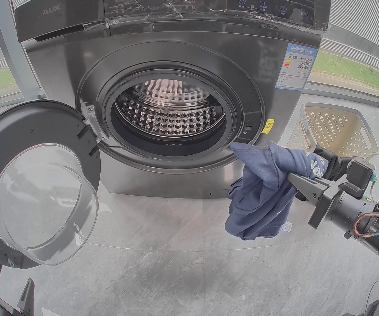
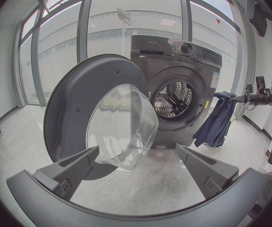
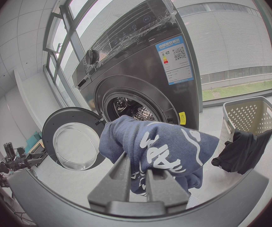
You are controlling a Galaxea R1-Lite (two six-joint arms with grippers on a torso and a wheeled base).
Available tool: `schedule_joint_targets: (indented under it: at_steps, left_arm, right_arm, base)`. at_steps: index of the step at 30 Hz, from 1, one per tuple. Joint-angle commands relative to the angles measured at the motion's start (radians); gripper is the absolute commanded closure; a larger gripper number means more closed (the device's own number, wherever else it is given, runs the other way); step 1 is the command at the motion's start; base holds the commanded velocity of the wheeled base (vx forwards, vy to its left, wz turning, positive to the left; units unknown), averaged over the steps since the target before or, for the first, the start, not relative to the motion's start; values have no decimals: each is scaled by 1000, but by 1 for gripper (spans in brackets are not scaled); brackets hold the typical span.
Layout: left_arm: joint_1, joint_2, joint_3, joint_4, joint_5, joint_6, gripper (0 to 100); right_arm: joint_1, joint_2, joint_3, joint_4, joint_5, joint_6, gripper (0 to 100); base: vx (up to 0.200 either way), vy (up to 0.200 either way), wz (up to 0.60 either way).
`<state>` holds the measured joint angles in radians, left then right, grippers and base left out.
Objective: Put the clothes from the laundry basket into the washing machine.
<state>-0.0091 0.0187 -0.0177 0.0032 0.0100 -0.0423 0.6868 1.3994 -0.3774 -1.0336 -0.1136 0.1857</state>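
1. My right arm point(image 1: 365, 211) comes in from my right side, held out about level, its wrist straight behind the fingers.
2. My right gripper point(image 1: 292, 178) points across toward my left. Its two fingers point(image 3: 123, 174) are pressed close together on a fold of a blue garment point(image 1: 259, 189) — the cloth hangs from them.
3. My left gripper point(image 2: 136, 150) sits low at my left side, fingertips raised. Its fingers point(image 2: 79, 164) are spread wide apart — nothing lies between them.

The washing machine point(image 1: 172, 49) bears an energy label point(image 1: 296, 66) with QR code and a yellow sticker point(image 1: 268, 126); the garment point(image 3: 161, 148) bears white lettering.
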Motion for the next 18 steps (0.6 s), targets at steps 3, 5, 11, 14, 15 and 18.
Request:
schedule_joint_targets:
  at_steps: [3,5,11,14,15,18]
  left_arm:
    - [0,1,15,0,1,-1,0]
    - [0,1,15,0,1,-1,0]
    - [0,1,15,0,1,-1,0]
    - [0,-2,15,0,2,-1,0]
    - [3,-5,15,0,2,-1,0]
    - [6,-8,15,0,2,-1,0]
  right_arm:
    - [0,3,0,0,0,0,100]
    - [0,3,0,0,0,0,100]
    - [2,3,-1,0,3,0,100]
    - [2,3,0,1,3,0,100]
    - [2,3,8,1,3,0,100]
    - [2,0,18,1,3,0,100]
  base:
    - [0,200,0]
    - [0,200,0]
    - [0,200,0]
    - [0,0,0]
    - [0,0,0]
    - [0,0,0]
